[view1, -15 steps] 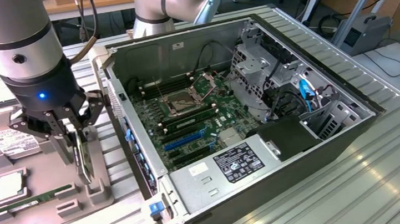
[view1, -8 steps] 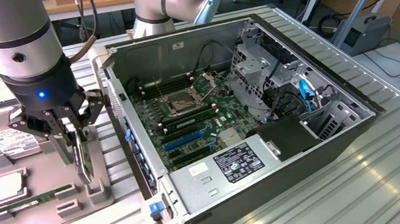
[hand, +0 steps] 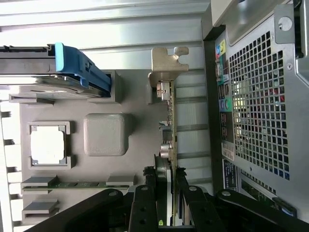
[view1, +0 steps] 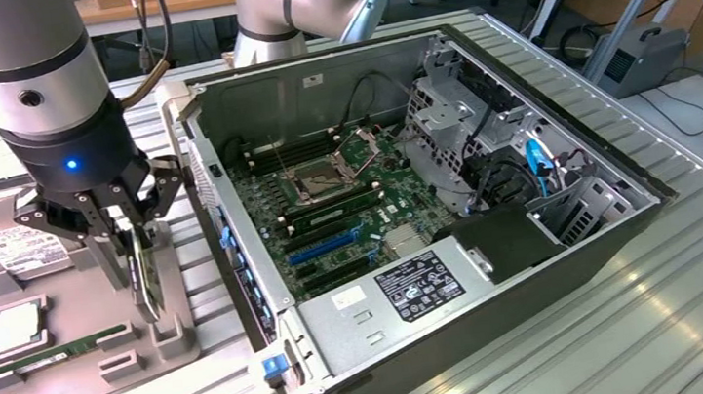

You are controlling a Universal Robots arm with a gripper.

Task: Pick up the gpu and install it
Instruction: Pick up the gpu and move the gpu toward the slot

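In the exterior view, the pincer (view1: 135,269) hangs over the grey tray (view1: 70,379) on the table (view1: 678,319), at the exterior view's left of the open computer case (view1: 313,83). The graphics card (view1: 147,299) stands on edge in the tray, and the pincer's fingers reach down along both of its faces. I can't tell from here whether its lower edge has cleared the tray. The hard drive (view1: 4,248), the processor (view1: 13,331) and the memory stick (view1: 54,354) lie in their own seats in the tray. Inside the case, the blue slot (view1: 324,244) on the board has nothing in it.

In the wrist view I'm looking straight down the card's (hand: 170,121) top edge. Its silver bracket (hand: 166,60) sits at the end far from the pincer (hand: 169,174), near the corner of the tray (hand: 135,96). The jaws are closed onto the card, one on each face, gripping it near the end opposite the bracket. The card runs parallel to the case's perforated rear panel (hand: 260,96), just beside it but apart from it.

My read is that the grasp is made. The card is not yet carried across or seated, so the install itself remains.
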